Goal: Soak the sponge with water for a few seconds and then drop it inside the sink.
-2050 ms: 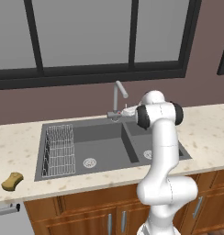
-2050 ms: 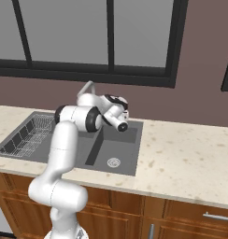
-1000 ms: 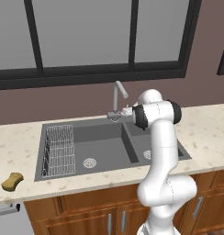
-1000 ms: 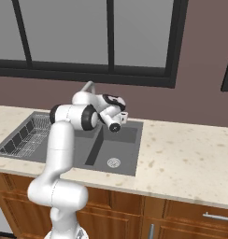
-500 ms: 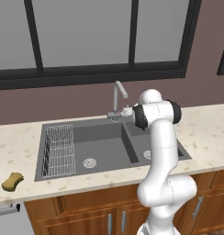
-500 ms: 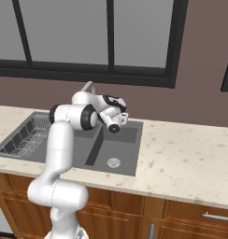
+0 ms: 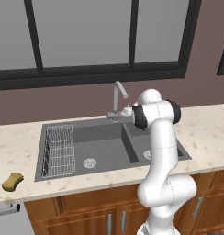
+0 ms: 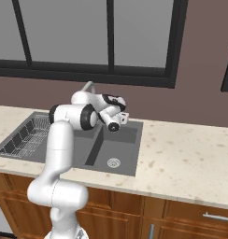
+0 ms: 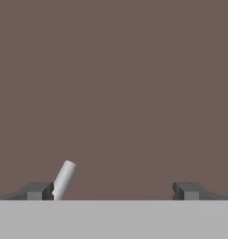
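Speckled table [image 7: 22, 142] runs under a dark window. At its far left the sponge [image 7: 13, 181] lies dry and untouched, close beside the sink [image 7: 104, 147]; no water runs, so soaking and dropping are all left. Further right, the arm bends at its elbow, the pincer [image 9: 116, 190] wide and empty by the faucet handle [image 9: 63, 179].

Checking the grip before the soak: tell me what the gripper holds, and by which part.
Nothing is held. The gripper stands open by the faucet, with a silver lever beside one fingertip. The sponge lies on the counter, left of the sink.
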